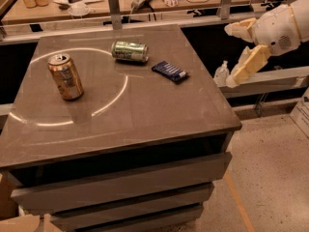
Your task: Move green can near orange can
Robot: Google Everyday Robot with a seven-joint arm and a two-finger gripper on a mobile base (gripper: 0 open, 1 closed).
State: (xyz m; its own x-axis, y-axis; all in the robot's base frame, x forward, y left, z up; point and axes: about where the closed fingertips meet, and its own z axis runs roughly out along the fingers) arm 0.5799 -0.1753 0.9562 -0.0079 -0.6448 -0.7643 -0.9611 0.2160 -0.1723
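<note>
- Aluminium, thin-walled and glossy: the green can [130,51] lay on its side close to the far edge of the worktop [145,115], about midway along that edge, with its long axis running roughly parallel to it.
- The orange can [65,76] stood upright near the left edge, in the far-left quarter, well apart from the green can.
- A dark blue wrapper [170,71] lay flat just to the right of the green can, toward the far-right corner, and the 2 did not touch.
- The gripper [228,57] hung out beyond the right edge, level with the far half of the top and not yet over it. Its 2 fingers stood spread apart and held nothing.
- The green can probably weighed little, though whether it was full or empty could not be told. It would be stiff enough for a firm pinch but would dent under a hard one.
- Its smooth round side looked slippery, and lying down it would roll if nudged across its axis.
- The best hold seemed to be from above at mid-barrel, with 1 finger on each long side, closing across the width.
- The approach should keep off the wrapper, and the release should stop short of the upright orange can, which a bump could tip.
</note>
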